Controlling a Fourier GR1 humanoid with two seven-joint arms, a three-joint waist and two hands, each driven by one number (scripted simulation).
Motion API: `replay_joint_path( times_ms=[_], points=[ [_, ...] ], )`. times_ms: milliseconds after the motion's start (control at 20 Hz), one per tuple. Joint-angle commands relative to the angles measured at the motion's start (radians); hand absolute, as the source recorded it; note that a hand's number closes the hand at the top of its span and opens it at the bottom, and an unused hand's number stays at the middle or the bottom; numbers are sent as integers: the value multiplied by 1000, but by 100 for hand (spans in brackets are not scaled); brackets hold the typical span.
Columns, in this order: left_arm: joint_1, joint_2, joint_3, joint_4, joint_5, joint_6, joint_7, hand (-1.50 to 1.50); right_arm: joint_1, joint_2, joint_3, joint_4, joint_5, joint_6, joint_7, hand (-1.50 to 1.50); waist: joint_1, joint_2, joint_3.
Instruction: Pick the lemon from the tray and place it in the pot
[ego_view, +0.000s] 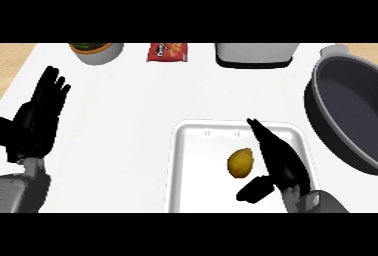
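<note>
**Lemon sits just left of the right hand's fingers**

So the lemon (241, 163) is lying in the white tray (193, 170), roughly mid-tray, long axis running more or less up-and-down in the head view with a slight tilt. The right hand (279, 160) is right next to it, over the tray's right half. Its fingers (260, 131) are straight and together, pointing away from the robot, thumb (254, 189) sticking out below the lemon. Nothing is clamped yet; can't tell if it's touching.

The left hand (38, 117) is well apart, resting open at the left edge of the counter (140, 100).

Looks like the right hand needs to shift left and curl around it. The pot (347, 112) waits off to the right.
</note>
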Motion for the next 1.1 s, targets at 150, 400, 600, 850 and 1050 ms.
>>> replay_joint_path(
  times_ms=[150,400,600,850,1050],
  points=[
    [40,-35,2,-106,-50,10,61,0,31,74,-52,44,94,64,23,-150,-1,-1,0],
    [-42,-28,83,63,-20,-70,-21,0,35,148,-66,128,162,38,-80,-150,-4,0,0],
    [67,-47,63,-89,-35,-80,17,0,10,175,-120,230,192,61,-134,-150,1,-1,0],
    [54,-110,20,-100,-105,-23,47,0,50,216,-141,225,242,56,-115,-150,-1,-1,0],
    [0,-89,70,-27,-81,-74,44,0,51,216,-171,313,253,62,-248,-150,-2,0,0]
  ],
)
